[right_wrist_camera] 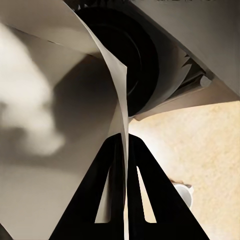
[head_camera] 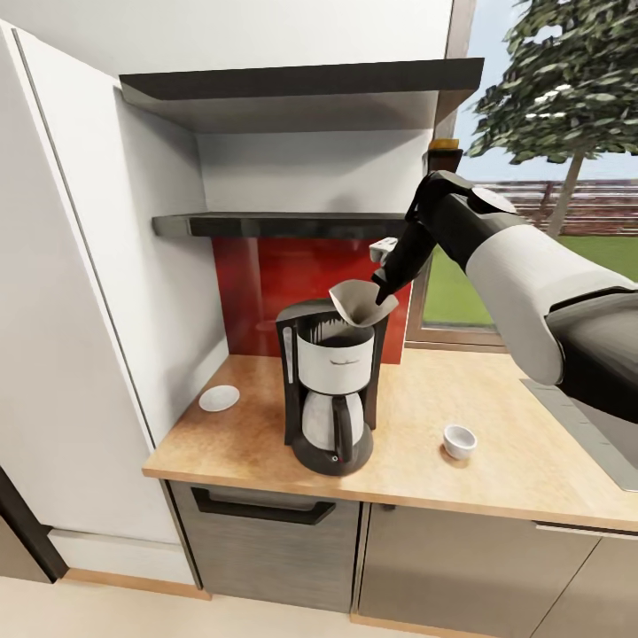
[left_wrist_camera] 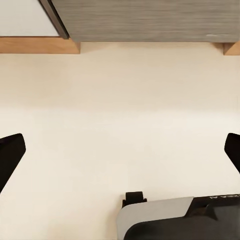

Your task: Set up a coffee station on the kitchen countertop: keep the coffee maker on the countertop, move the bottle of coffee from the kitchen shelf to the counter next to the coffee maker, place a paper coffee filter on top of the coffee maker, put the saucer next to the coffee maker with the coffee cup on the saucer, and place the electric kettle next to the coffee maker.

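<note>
Wooden countertop point(head_camera: 532, 461) carried the coffee maker point(head_camera: 332, 390); your right gripper point(head_camera: 383, 292) pinched the paper coffee filter point(head_camera: 361, 301) just above its open top, not yet released. Saucer point(head_camera: 219, 398) and coffee cup point(head_camera: 459, 440) sat well apart; bottle and kettle remained. Its faint label was unreadable. Your left gripper point(left_wrist_camera: 120, 150) hung wide over floor.

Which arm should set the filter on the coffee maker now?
The right. Its pincer already grips the filter just above the coffee maker. The left pincer is open, pointing at the floor.
</note>
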You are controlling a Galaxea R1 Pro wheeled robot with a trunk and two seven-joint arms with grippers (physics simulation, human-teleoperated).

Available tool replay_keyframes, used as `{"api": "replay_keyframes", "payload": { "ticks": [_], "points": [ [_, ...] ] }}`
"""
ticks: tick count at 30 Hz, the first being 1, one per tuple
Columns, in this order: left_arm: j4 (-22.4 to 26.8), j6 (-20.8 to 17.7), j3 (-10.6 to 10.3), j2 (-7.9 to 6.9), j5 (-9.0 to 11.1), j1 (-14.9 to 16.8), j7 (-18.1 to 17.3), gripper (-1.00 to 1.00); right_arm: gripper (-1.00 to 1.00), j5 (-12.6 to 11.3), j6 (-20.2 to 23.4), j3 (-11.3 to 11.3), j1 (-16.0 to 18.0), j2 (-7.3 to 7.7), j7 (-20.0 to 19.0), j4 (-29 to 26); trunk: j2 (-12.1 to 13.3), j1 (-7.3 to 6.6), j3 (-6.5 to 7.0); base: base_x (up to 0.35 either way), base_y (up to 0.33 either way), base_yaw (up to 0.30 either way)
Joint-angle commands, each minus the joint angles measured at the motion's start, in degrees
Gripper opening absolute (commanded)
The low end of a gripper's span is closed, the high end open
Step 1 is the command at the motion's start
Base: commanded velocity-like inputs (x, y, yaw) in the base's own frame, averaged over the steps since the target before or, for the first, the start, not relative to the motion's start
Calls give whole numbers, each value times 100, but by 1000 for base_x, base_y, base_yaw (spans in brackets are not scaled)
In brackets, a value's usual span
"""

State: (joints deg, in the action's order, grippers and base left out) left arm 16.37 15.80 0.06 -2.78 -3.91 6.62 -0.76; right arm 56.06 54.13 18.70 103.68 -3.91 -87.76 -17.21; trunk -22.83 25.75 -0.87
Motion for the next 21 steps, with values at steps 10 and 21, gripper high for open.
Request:
{"api": "replay_keyframes", "payload": {
  "ticks": [10, 21],
  "points": [
    [-3, 19, 3, -3, -32, 1, -3, 100, -100, 69, 98, -7, 5, -70, -84, -13, -9, 3, -9, 0, 0, 0],
    [-3, 19, 3, -3, -31, 3, -3, 100, -100, 63, 95, -7, 3, -81, -77, -19, -9, 3, -41, 0, 0, 31]
  ]
}}
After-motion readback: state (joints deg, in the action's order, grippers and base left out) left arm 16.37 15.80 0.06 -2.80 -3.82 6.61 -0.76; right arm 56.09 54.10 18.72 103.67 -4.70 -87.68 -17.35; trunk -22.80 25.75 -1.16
